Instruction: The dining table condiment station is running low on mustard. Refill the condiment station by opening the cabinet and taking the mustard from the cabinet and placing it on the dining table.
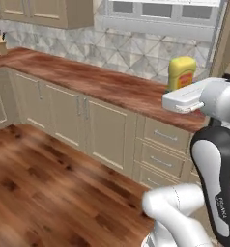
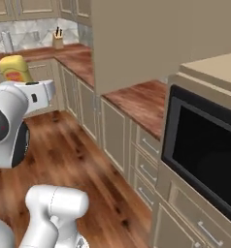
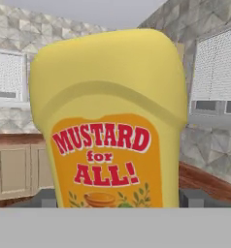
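The mustard [image 3: 107,121] is a squat, wide yellow plastic bottle, upright, its broad top flaring over a rounded shoulder. An orange label band reads "MUSTARD for ALL!" in red. It sits between the gripper's [image 3: 115,197] two dark fingertips [image 3: 192,197], which stand wide apart at either side of its lower body. From the left base view the bottle [image 1: 181,72] pokes up just beyond the white hand, above the reddish-brown wood countertop [image 1: 88,79].
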